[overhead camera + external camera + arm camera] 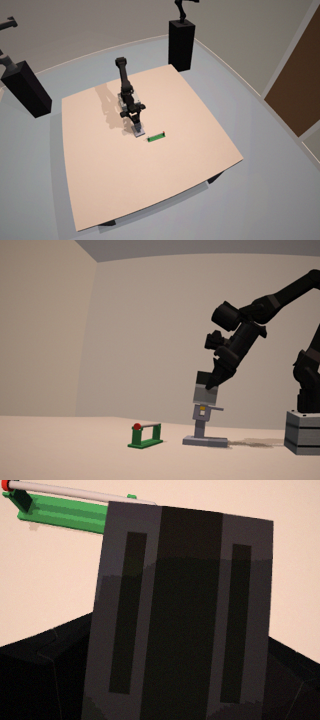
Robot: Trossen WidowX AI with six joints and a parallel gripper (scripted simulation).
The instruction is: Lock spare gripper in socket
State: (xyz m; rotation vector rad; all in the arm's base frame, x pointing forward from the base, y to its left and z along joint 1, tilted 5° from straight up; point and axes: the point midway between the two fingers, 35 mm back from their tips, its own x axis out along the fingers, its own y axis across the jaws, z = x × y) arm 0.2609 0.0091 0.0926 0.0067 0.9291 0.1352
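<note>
claw: the black two-fingered claw is clamped on the grey, dark-topped block-shaped spare gripper.
socket: the spare gripper sits just above the lilac-grey socket on its post, spigot seemingly entering.
pin: the pale, red-headed lock pin lies across the green stand.
seating: lower straight along the socket's slight tilt, gently; release only once holes align.
</note>
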